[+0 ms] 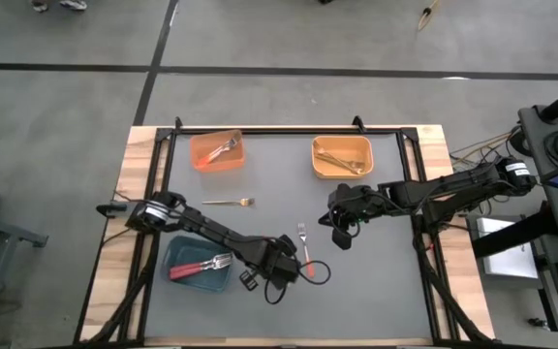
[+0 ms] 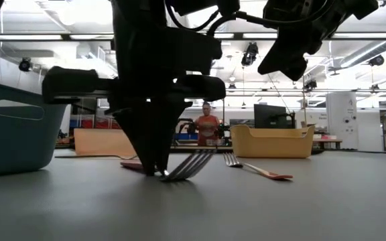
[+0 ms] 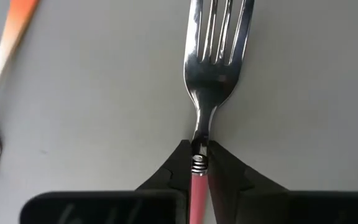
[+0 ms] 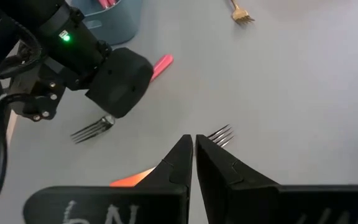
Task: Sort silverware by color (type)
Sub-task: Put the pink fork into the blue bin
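Your left gripper (image 3: 199, 163) is clamped on the pink-handled fork (image 3: 213, 68), right where the handle joins the metal neck; the fork lies flat on the grey mat (image 1: 269, 174), near the front centre. From above, the gripper's body covers most of that fork, and in the low view you see its tines poking out on one side of the fingertips and part of its handle on the other. The left wrist view cuts the handle off at the frame's edge.

Just beside it lies an orange-handled fork (image 1: 303, 239), also on the mat. A gold fork (image 1: 229, 202) lies well apart, nearer the back left.

Your right gripper (image 4: 194, 144) hangs above the mat, off the surface, fingers pressed together on nothing.

The teal bin (image 1: 198, 265) at front left holds pink-handled forks, the orange bin (image 1: 217, 149) at back left holds a fork or two, and the yellow bin (image 1: 342, 156) at back right holds gold ones; you cannot count them.

The mat sits on a wooden table (image 1: 129, 174) with a dark frame. Beyond it, the low view shows a lit hall with a person (image 2: 208, 126) far off.
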Robot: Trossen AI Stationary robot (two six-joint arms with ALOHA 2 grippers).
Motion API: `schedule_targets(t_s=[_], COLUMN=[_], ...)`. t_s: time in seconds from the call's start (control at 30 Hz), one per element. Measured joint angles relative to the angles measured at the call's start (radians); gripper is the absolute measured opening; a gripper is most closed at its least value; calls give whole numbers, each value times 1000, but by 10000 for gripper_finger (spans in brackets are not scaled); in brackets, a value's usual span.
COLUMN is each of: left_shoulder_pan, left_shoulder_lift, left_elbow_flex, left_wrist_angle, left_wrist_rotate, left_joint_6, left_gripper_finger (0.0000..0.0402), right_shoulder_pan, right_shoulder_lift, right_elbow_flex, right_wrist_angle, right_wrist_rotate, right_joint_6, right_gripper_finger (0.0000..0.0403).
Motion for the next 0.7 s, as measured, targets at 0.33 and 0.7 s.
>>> schedule_targets(t_s=[0.33,0.7], left_shoulder_pan=[25,26], left_shoulder_lift=[0,-137], left_elbow_flex=[0,-1], left_wrist_angle=[36,7], left_wrist_rotate=[-15,-66], left_joint_6=[-210,-288], left_gripper_finger=[14,10], right_shoulder_pan=[15,15], right_shoulder_lift=[0,0], right_elbow_flex=[-5,-9], right_wrist_angle=[-1,-1], right_wrist_rotate=[0,0], right_joint_6=[0,0], right_gripper_finger=[13,13])
